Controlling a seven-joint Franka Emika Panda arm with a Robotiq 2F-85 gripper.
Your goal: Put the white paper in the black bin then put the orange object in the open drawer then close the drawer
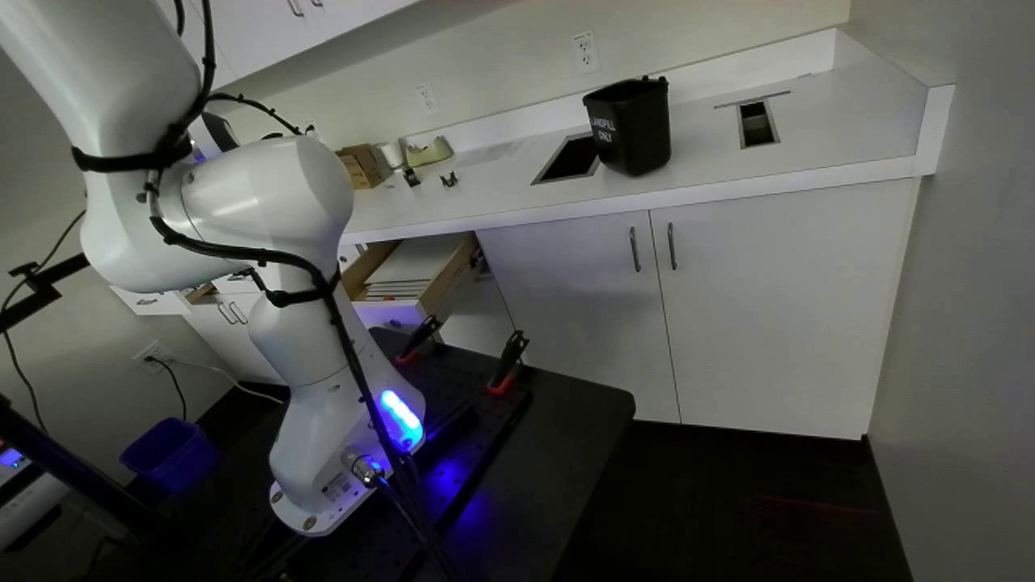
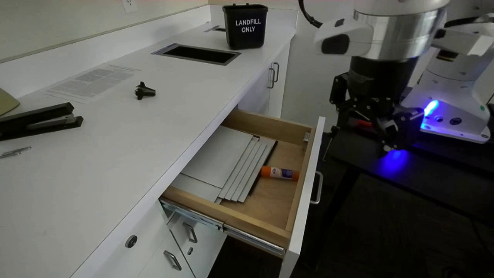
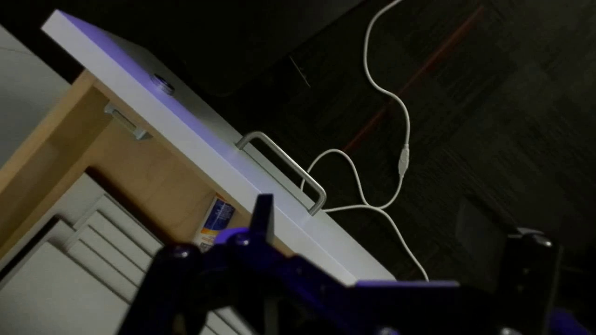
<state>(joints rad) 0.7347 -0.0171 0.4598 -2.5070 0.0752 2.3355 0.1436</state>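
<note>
Black bin [image 2: 246, 29] in both exterior views only, orange tube [image 2: 279, 173] inside drawer [image 2: 272, 204], pincer [image 3: 368, 211] wide apart.

White arm [image 1: 267, 194], black gripper [image 2: 361, 141], blue-lit base [image 1: 315, 453]
The arm is rounded and glossy, bound with black straps [image 1: 113, 164], with a black cable [image 1: 279, 257] led along it; above the jointed gripper a silver collar [image 2: 397, 36] is set; the base is lit by a bluish strip [image 1: 402, 411], marked with a small printed label [image 1: 335, 487] and studded with dull bolts [image 1: 310, 523]
</note>
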